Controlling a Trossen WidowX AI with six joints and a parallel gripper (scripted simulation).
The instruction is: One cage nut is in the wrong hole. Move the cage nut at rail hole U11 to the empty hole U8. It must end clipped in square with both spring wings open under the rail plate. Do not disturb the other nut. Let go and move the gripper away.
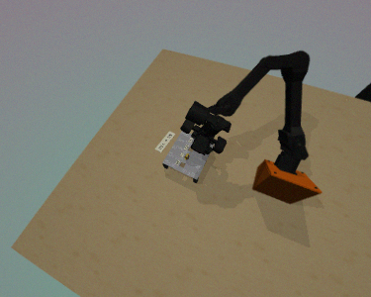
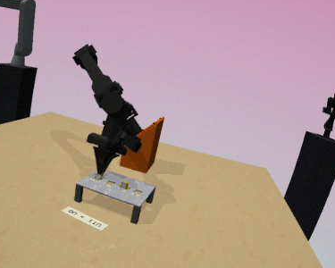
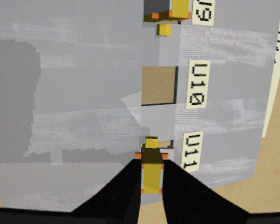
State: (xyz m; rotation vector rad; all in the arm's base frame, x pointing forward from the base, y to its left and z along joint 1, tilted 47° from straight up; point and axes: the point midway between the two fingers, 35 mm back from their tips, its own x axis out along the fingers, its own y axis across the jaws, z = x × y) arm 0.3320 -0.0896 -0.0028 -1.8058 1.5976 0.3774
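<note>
Nut [image 3: 152,175] between pincer [image 3: 151,167] [image 2: 101,174] tips

Taking the rail plate [image 1: 179,164] [image 2: 115,191] [image 3: 90,115] as landmark: on its surface, in the wrist view, three cream labels carry black print. "U9" stands on the label [image 3: 201,11] at the top of that view, beside the row of holes. "U10" is on the next label [image 3: 198,84], beside the square hole [image 3: 159,85] between the other two. "U11" is on the last label [image 3: 191,151], near the plate's end. Off the plate, on the table [image 1: 121,213] [image 2: 37,232] near its long side, a cream strip [image 1: 165,142] [image 2: 85,218] bears dark characters, upside down in the exterior view and too small to read surely.
</note>
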